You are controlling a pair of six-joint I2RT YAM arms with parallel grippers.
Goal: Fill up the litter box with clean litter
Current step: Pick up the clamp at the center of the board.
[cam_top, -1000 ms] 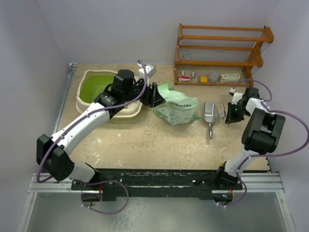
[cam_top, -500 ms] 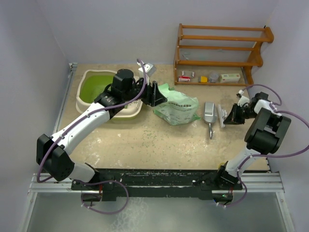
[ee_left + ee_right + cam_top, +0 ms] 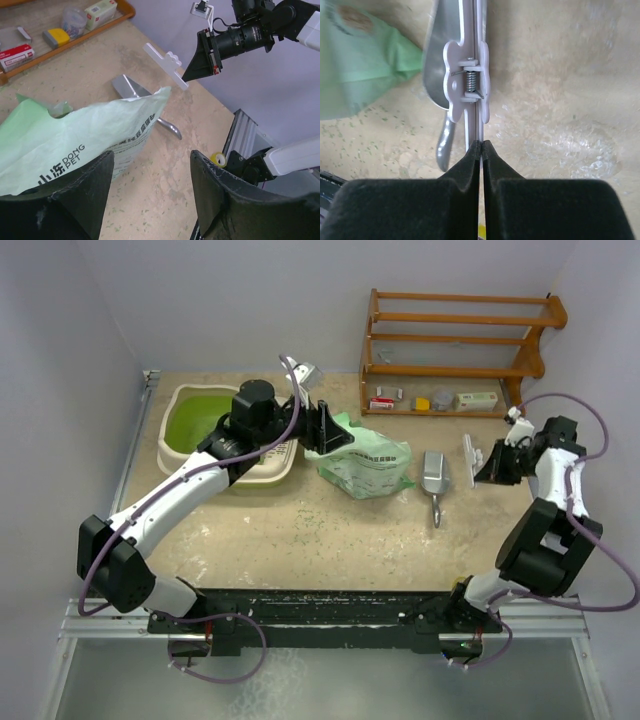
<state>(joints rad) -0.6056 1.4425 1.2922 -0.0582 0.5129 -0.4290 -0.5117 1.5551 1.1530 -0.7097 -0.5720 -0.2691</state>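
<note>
The litter box [image 3: 184, 445], a cream tray with a lime-green inside, sits at the far left, partly under my left arm. My left gripper [image 3: 328, 430] [image 3: 150, 160] is open at the left edge of the pale green printed bag [image 3: 366, 466] [image 3: 75, 135], with the bag's corner beside its left finger. My right gripper [image 3: 480, 464] [image 3: 481, 144] is shut on a white spring clip [image 3: 468, 458] [image 3: 468, 80] [image 3: 166, 64] and holds it above the table, right of a metal scoop [image 3: 434, 474] [image 3: 436, 75] [image 3: 131, 88].
A wooden rack [image 3: 455, 335] with small boxes stands at the back right. Walls close in on the left, back and right. A yellow tape roll [image 3: 218, 159] shows near the base rail.
My right gripper has lifted the white clip nearly straight up. My left gripper has risen slightly at the bag's edge.
</note>
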